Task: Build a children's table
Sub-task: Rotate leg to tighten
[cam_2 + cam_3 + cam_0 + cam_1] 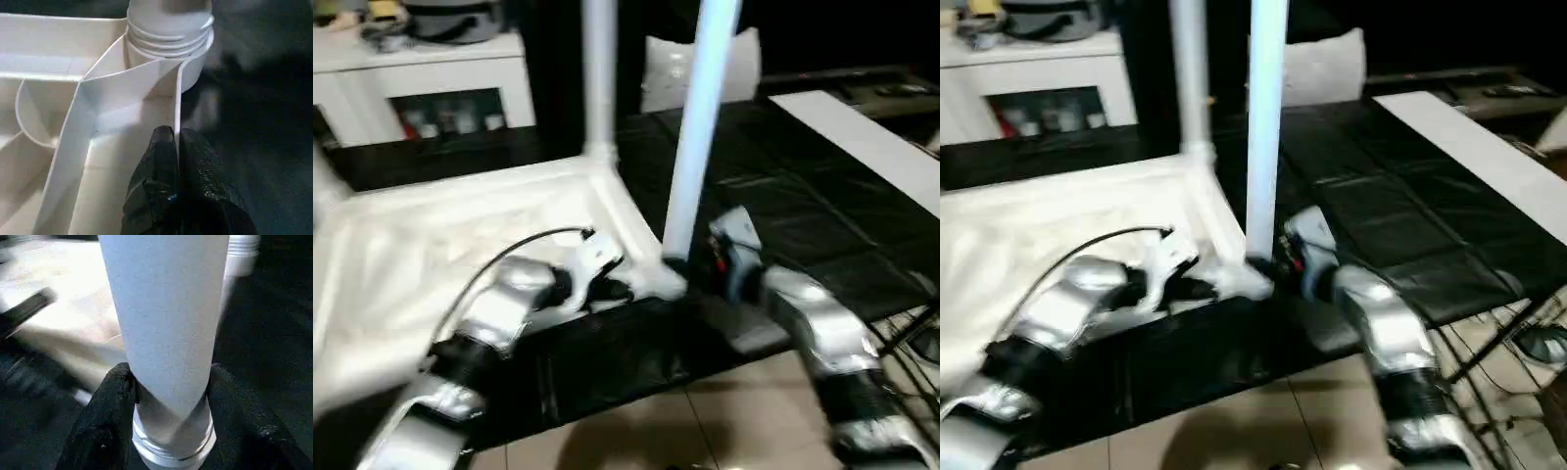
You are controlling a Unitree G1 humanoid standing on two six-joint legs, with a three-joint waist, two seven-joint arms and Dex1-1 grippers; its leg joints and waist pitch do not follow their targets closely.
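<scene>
Left gripper pinched closed; right gripper fingers spread, clamping.

We see the white plastic table top lying upside down on a black mat, its ribbed underside facing up, with thin walls and a curved rib meeting at the near corner. Three white tapered tube legs stand upright from it, one at the left edge of our view. The far leg rises from the far corner socket. The near leg stands in the round near-corner socket, its threaded base rings showing just above the socket rim, and it leans slightly. The other two legs run up past the top of our view.
</scene>
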